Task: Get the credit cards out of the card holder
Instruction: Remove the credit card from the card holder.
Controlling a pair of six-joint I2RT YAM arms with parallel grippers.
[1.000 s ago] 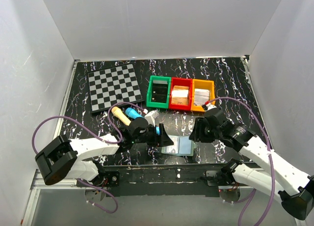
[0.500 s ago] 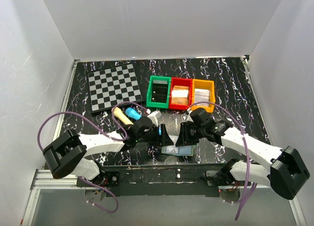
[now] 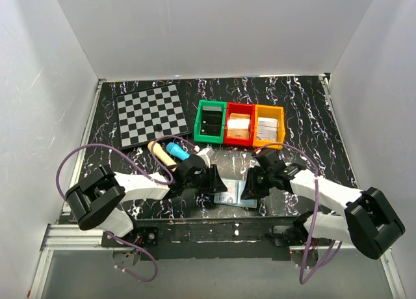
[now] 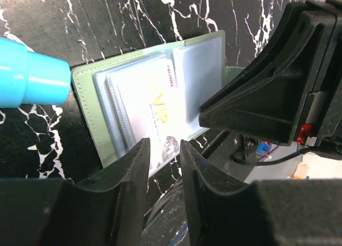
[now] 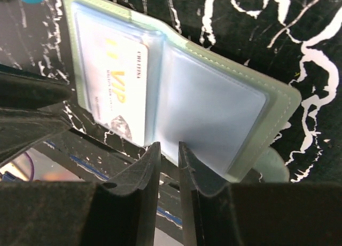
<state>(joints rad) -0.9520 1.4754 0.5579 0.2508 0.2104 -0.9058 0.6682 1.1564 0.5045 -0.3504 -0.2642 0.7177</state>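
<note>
Both narrow, left gripper (image 4: 163, 147) and right gripper (image 5: 168, 148) are hanging over 6 o'clock edge of card holder (image 5: 224, 96); pin one panel, slide VIP card (image 5: 120, 91) out flat.

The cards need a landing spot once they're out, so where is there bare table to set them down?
Bare table lies right of the orange bin, out to the table's right edge. A narrow strip also runs behind the bins. Crowded: the near edge, where left end effector and right end effector flank the card holder.
</note>
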